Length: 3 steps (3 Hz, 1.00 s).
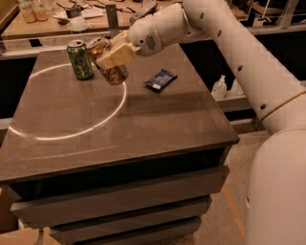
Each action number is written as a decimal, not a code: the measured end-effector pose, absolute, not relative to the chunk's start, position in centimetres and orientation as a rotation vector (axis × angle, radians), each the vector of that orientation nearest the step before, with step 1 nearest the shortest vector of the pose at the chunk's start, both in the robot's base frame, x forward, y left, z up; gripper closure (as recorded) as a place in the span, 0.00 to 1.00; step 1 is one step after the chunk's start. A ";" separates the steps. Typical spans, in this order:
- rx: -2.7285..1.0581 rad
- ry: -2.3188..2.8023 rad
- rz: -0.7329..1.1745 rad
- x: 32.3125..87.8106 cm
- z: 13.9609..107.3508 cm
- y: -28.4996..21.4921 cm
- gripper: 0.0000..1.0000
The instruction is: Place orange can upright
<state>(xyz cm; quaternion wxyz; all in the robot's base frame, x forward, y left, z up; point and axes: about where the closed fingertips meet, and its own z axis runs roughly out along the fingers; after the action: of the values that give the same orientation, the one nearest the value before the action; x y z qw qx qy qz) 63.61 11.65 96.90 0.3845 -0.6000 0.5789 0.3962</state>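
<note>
The orange can [111, 67] is shiny copper-orange with a silver top. It is held tilted, top toward the upper left, above the far part of the dark table [143, 124]. My gripper [114, 53] is shut on the orange can, its tan fingers [117, 55] clamped across the can's body. The white arm reaches in from the upper right. A dark green can [80, 59] stands upright just left of the orange can, very close to it.
A blue snack packet [160, 80] lies flat on the table right of the cans. A bright ring of light [71, 110] marks the tabletop's left half. A cluttered counter with jars [33, 10] runs behind. Bottles [220, 87] stand on a low shelf at right.
</note>
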 end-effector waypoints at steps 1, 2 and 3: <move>-1.490 1.434 1.110 63.0 95.0 11.2 1.00; -1.462 1.387 1.183 62.8 93.5 10.9 1.00; -1.446 1.349 1.227 62.8 92.3 10.9 1.00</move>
<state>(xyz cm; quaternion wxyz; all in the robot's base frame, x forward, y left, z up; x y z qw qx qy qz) 62.76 10.91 92.31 0.3961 -0.5705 0.5324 0.4840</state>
